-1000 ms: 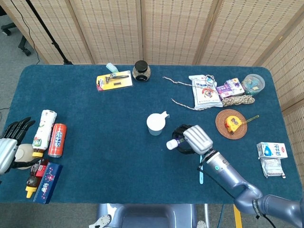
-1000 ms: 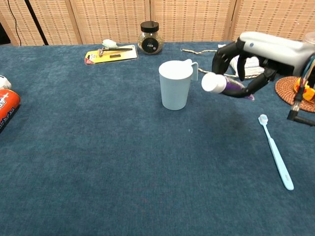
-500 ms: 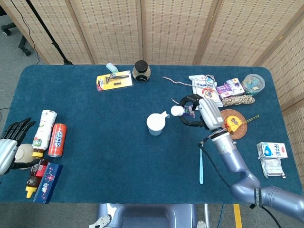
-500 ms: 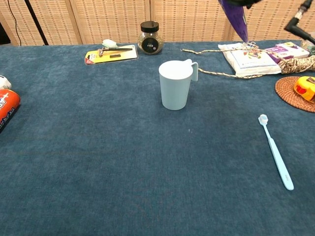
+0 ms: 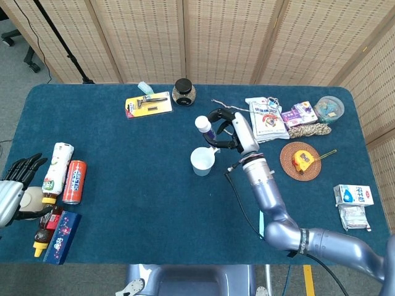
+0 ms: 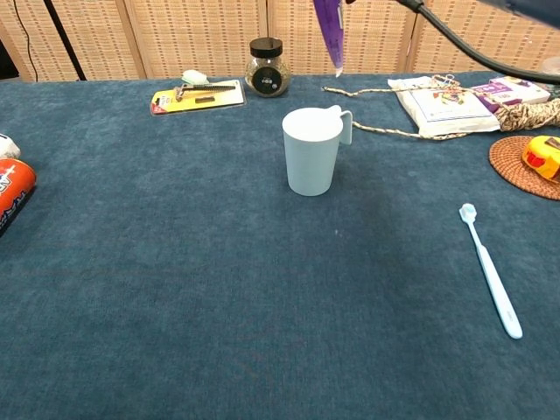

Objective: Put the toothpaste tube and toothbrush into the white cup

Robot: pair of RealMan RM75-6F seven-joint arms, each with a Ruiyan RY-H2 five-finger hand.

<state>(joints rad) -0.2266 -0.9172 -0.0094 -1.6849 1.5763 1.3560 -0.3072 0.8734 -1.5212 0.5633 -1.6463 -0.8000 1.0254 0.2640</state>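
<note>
Blue table (image 5: 123, 185) first: cluttered along its far edge and at its right and left ends, open in the middle where the work sits. Right hand (image 5: 231, 132) next — raised above mid-table, a little toward the far edge, fingers clamped round the tube (image 5: 207, 127), white cap end pointing up in the head view; in the chest view only the purple crimped tail (image 6: 330, 31) hangs into frame, pointing down, just right of the cup's mouth. Left hand (image 5: 15, 179) idle at the left end beside bottles and a can, fingers apart, holding nothing. Cup (image 6: 312, 150) upright near mid-table, handle toward the right. Toothbrush (image 6: 491, 271) flat nearer the front-right, well apart from the cup, untouched. Step in hand, by the look of it: lowering the tube tail-first into the cup. To do it well — shift slightly left until the tail hangs over the mouth's centre, keep the tube near vertical, descend slowly, release only once the tail is inside the rim. Likely risk: clipping rim or handle and tipping the light cup.
</note>
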